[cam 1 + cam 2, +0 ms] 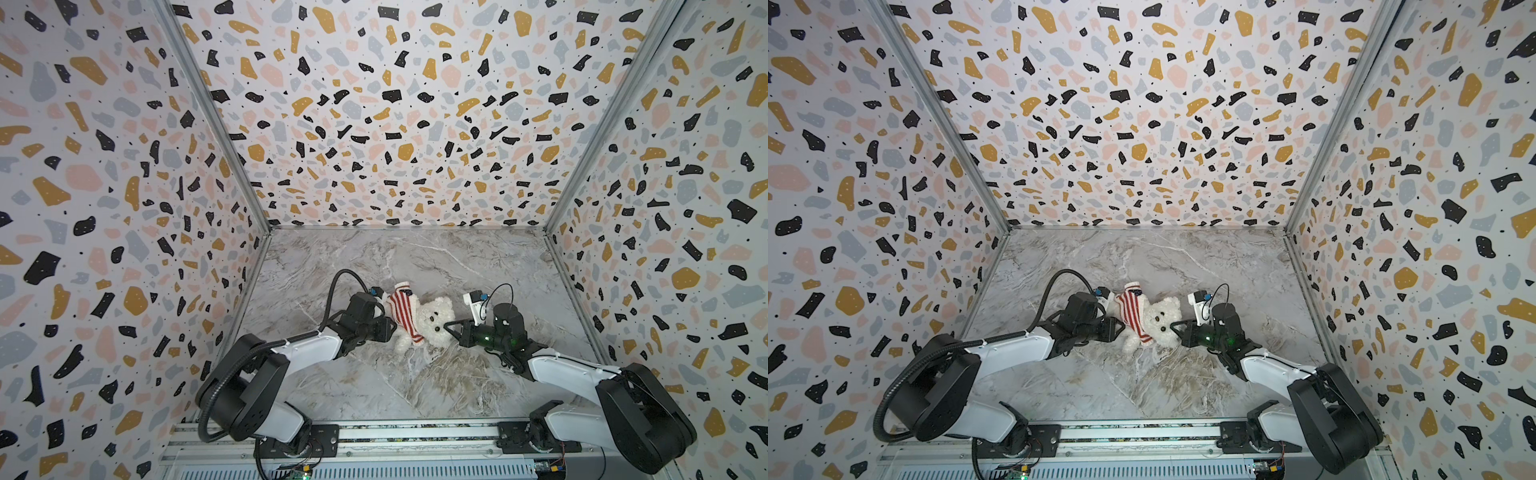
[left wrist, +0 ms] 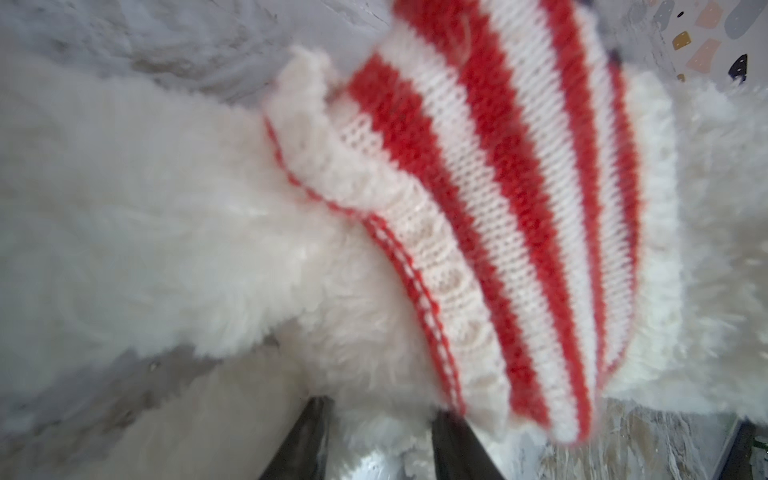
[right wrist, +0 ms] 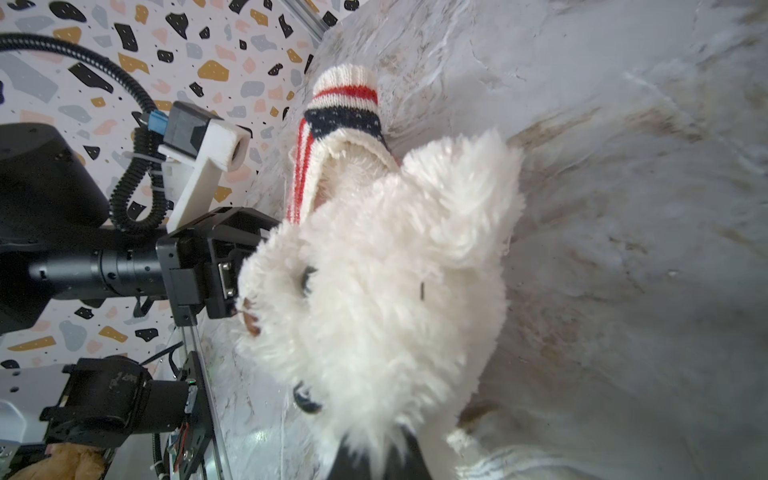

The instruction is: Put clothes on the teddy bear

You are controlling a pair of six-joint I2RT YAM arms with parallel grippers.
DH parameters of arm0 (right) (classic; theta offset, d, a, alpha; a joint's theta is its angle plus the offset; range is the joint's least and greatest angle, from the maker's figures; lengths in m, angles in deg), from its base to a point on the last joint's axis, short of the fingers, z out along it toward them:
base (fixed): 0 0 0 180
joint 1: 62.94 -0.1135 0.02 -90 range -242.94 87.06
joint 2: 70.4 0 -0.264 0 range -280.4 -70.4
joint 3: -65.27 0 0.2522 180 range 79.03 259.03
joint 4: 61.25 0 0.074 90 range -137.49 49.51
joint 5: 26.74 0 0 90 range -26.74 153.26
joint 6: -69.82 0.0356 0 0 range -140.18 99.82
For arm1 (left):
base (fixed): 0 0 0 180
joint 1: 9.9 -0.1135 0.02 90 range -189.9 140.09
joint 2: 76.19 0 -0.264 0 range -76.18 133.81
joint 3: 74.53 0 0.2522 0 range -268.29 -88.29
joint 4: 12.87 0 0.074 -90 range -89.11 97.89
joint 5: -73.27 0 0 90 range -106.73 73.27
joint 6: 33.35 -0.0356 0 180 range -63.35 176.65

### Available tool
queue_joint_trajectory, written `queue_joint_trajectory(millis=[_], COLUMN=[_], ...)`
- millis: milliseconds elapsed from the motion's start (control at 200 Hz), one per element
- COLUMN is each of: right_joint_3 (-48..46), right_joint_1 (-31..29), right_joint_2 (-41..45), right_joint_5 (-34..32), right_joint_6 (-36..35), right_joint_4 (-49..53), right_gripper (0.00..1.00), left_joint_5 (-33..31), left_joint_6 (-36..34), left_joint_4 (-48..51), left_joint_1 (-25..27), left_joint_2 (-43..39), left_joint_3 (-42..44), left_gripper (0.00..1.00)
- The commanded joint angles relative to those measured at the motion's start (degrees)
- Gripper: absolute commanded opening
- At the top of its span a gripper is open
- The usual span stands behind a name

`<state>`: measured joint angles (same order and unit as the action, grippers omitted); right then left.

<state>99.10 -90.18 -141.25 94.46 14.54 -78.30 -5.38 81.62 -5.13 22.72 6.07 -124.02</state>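
Observation:
The cream-white teddy bear [image 1: 434, 320] [image 1: 1160, 322] lies on the marble floor with its head toward the right, seen in both top views. A red-and-white striped sweater [image 1: 405, 309] [image 1: 1133, 311] covers its torso, and one sleeve with a navy band [image 3: 345, 108] sticks out toward the back. My left gripper [image 1: 392, 328] [image 2: 384, 436] is at the bear's lower body [image 2: 166, 208], just below the sweater hem [image 2: 440, 291], with fur filling the gap between its fingers. My right gripper [image 1: 448, 326] [image 3: 376, 461] is shut on fur at the bear's head [image 3: 395, 291], close to one eye.
Terrazzo-patterned walls [image 1: 124, 208] enclose the marble floor [image 1: 415, 382] on three sides. The arms' mounting rail [image 1: 374, 440] runs along the front edge. A brown plush object [image 3: 62, 461] shows by the rail in the right wrist view.

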Motion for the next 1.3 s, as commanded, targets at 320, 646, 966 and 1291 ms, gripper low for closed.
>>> queue_joint_trajectory(millis=[320, 646, 966, 1291], right_joint_3=[-0.2, -0.3, 0.7, 0.2], right_joint_1=[-5.5, -8.6, -8.6, -8.3], right_joint_2=[7.6, 9.0, 8.0, 8.0], right_joint_5=[-8.1, -12.0, -12.3, -13.0], right_joint_6=[10.5, 13.3, 13.5, 13.2], right_joint_4=[-1.9, -2.0, -1.6, -0.9], right_gripper=[0.0, 0.0, 0.0, 0.02], left_joint_5=[-3.7, -3.9, -0.8, -0.8], left_joint_6=[9.6, 7.0, 7.0, 7.8], left_joint_4=[3.1, -0.7, -7.5, -10.8], left_joint_1=[7.8, 9.0, 10.0, 10.1], left_joint_2=[-16.8, -10.1, -2.4, -2.9], left_joint_3=[6.5, 8.7, 7.3, 7.0], left_gripper=[0.5, 0.55, 0.56, 0.2])
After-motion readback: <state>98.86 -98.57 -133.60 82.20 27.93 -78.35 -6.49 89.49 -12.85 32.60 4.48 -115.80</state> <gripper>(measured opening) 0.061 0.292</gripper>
